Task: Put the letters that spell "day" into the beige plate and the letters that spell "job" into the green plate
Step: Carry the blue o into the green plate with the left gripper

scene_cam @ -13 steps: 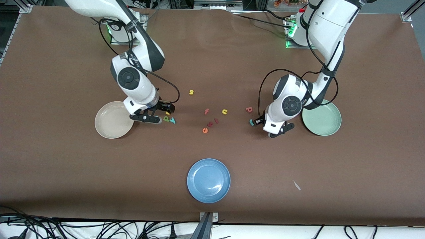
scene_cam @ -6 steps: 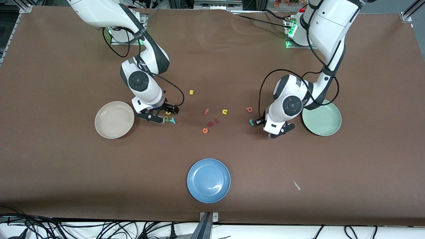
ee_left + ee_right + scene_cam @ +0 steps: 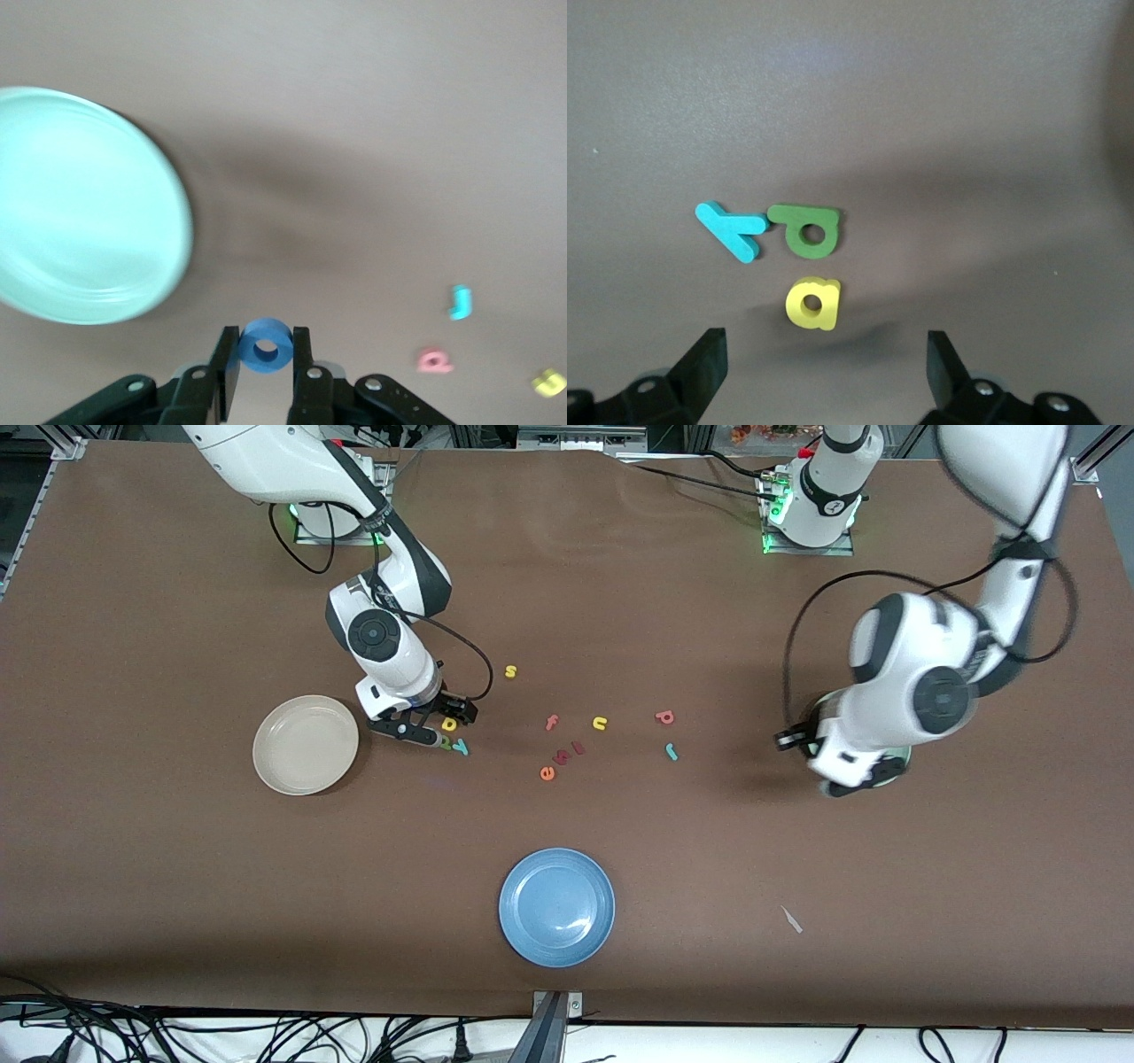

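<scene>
My left gripper [image 3: 265, 342] is shut on the blue ring o [image 3: 266, 345] and holds it in the air over bare table beside the green plate [image 3: 80, 204]. In the front view the left arm's hand covers most of that plate. The teal j [image 3: 671, 752] and the pinkish-red b [image 3: 664, 716] lie on the table toward the middle. My right gripper [image 3: 824, 367] stands open low over the yellow a [image 3: 449, 724]. The green d [image 3: 804, 230] and the teal y [image 3: 460, 747] lie beside the a. The beige plate [image 3: 306, 744] is empty, close by the right gripper.
A blue plate [image 3: 556, 906] sits near the front edge. Stray letters lie mid-table: yellow s [image 3: 510, 671], pink f [image 3: 551, 723], yellow u [image 3: 600, 724], orange e [image 3: 547, 773] and two small red ones beside it. A white scrap [image 3: 791, 919] lies toward the left arm's end.
My left gripper closed on the blue o beside the j, lifted it and swung toward the green plate. The right gripper came down lower over the d, a and y.
</scene>
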You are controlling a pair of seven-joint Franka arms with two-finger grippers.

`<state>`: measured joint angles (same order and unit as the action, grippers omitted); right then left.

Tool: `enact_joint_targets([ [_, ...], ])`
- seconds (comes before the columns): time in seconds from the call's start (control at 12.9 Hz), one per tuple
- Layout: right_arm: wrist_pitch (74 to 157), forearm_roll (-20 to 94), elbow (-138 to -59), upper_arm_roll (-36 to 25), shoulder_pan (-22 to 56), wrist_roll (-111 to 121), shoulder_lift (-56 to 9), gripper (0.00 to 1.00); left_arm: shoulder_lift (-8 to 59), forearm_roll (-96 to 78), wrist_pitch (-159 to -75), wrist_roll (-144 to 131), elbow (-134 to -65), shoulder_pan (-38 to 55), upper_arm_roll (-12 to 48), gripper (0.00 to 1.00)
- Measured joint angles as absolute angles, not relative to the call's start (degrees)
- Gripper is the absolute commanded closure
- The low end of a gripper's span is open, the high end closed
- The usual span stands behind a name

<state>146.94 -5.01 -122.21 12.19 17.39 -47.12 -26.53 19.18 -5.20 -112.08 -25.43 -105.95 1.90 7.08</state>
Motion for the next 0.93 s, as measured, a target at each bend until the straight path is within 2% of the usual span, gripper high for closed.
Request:
enact_joint_targets([
  [0.39, 148.75, -7.17, -123.08, 12.2, 17.54, -47.16, -27.71, 0.05, 21.57, 2.57, -112.28, -9.51, -107.93, -10.02, 6.82, 0.91],
  [0.54, 148.96, -7.82, -123.08, 12.21, 17.55, -47.16, -27.74, 0.12, 25.11, 4.73, -114.83, -8.05, -108.2, -11.79, 6.83, 0.89],
  [0.62, 148.97, -8.27, -123.08, 12.21, 17.55, -47.16, -27.76, 0.15, 27.02, 4.79, -115.96, -7.71, -108.23, -12.22, 6.84, 0.83],
  [0.7, 148.97, -8.6, -123.08, 12.21, 17.56, -47.16, -27.81, 0.17, 28.69, 4.81, -117.06, -7.63, -108.25, -12.49, 6.85, 0.67],
  [0.78, 148.97, -8.78, -123.09, 12.21, 17.56, -47.17, -27.87, 0.2, 30.03, 4.82, -117.89, -7.58, -108.25, -12.78, 6.87, 0.3],
  [0.85, 148.97, -8.94, -123.09, 12.21, 17.56, -47.17, -27.93, 0.23, 30.92, 4.83, -118.36, -7.43, -108.24, -13.14, 6.88, 0.0],
  [0.93, 148.98, -9.17, -123.09, 12.2, 17.56, -47.17, -27.96, 0.24, 31.25, 4.84, -118.57, -7.16, -108.2, -13.47, 6.91, 0.0],
])
